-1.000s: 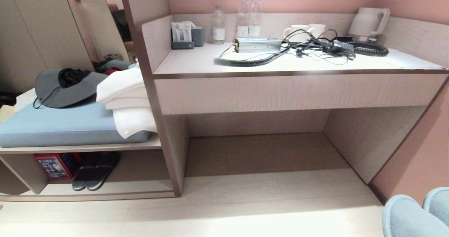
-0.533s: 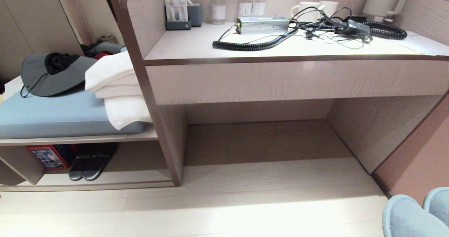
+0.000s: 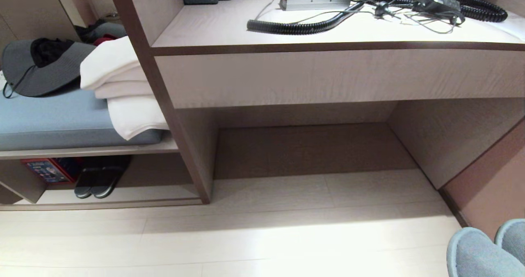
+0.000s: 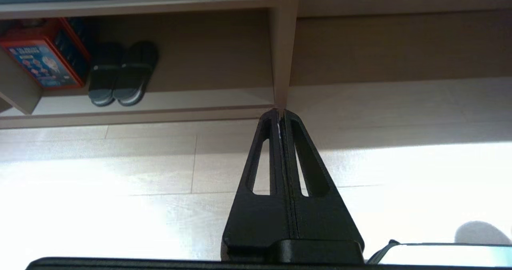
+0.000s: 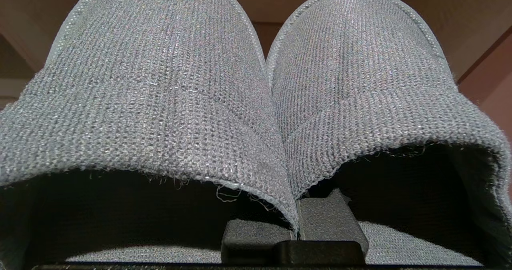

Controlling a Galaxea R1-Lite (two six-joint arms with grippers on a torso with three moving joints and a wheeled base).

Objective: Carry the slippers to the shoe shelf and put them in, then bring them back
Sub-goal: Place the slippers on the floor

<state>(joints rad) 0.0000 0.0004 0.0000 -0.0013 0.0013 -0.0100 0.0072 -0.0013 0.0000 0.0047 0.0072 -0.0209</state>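
My right gripper (image 5: 297, 227) is shut on the slippers (image 5: 256, 82), a pair of grey knitted slippers pinched together by their inner edges, toes pointing away; they hide the fingertips. The same pair's toes show as the slippers (image 3: 480, 252) at the head view's lower right corner. The shoe shelf (image 3: 135, 195), a low pale wooden cubby under a cushioned bench, lies at the lower left, far from the held pair. In the left wrist view the shoe shelf (image 4: 208, 98) is ahead, and my left gripper (image 4: 281, 113) is shut and empty above the floor.
A darker pair of slides (image 3: 98, 178) and a red box (image 3: 49, 169) sit inside the shelf. A desk (image 3: 287, 69) with cables has a tall open recess (image 3: 303, 149) beneath. Towels (image 3: 123, 92) and a hat (image 3: 37, 67) lie on the bench cushion.
The whole head view has tipped downward, so desk, bench and shelf sit higher in the picture. The held slippers stay at the same corner. Neither arm has moved.
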